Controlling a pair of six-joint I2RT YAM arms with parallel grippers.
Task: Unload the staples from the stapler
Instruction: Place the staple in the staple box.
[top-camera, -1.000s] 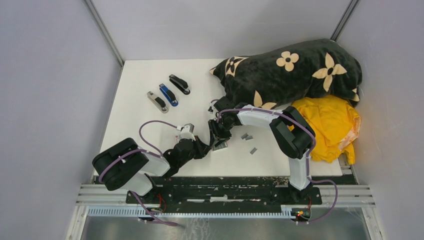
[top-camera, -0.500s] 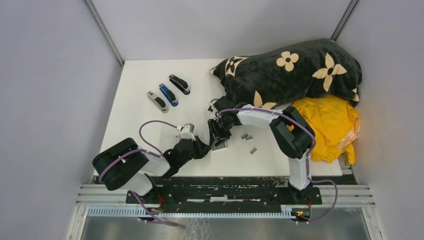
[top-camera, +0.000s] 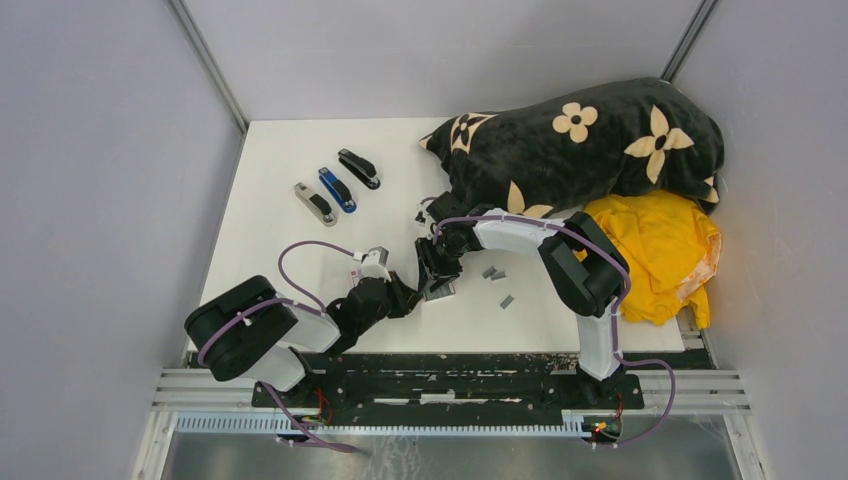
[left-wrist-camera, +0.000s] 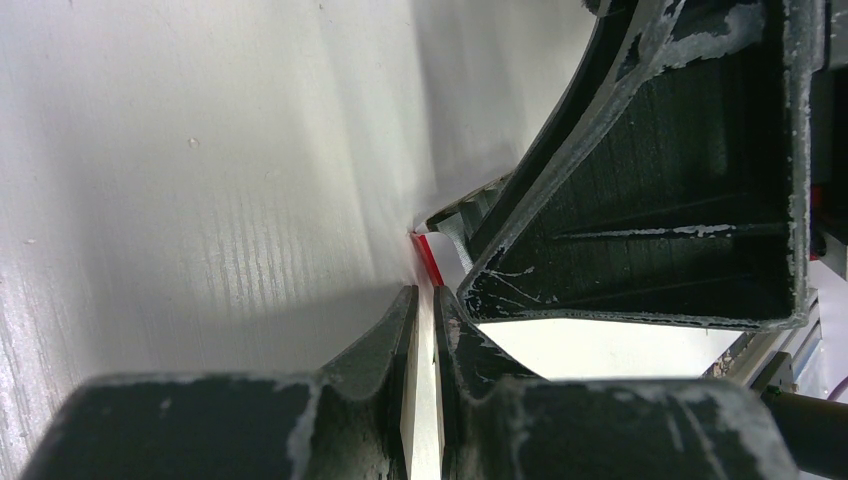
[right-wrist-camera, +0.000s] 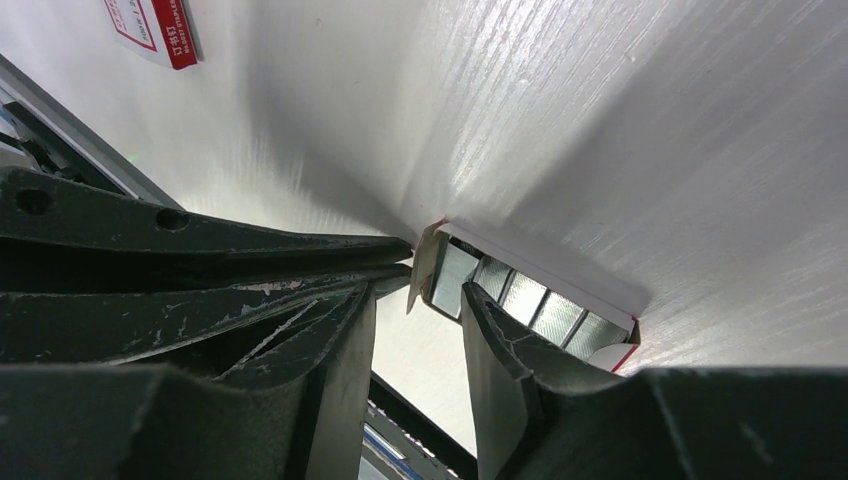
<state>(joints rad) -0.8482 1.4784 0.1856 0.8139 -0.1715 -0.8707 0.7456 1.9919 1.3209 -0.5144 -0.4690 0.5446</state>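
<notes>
Three staplers lie at the back left: a silver one, a blue one and a black one. Neither gripper is near them. Loose grey staples lie right of the grippers, with another strip nearer. A small open red-and-white box sits between the grippers. The right wrist view shows staple strips packed inside it. My left gripper is shut on a thin white flap of the box. My right gripper is open, its fingertips at the box's open end.
A second red-and-white box piece lies farther off on the table. A black flowered blanket and a yellow cloth fill the back right. The table's near edge and the black rail are on the near side of the grippers.
</notes>
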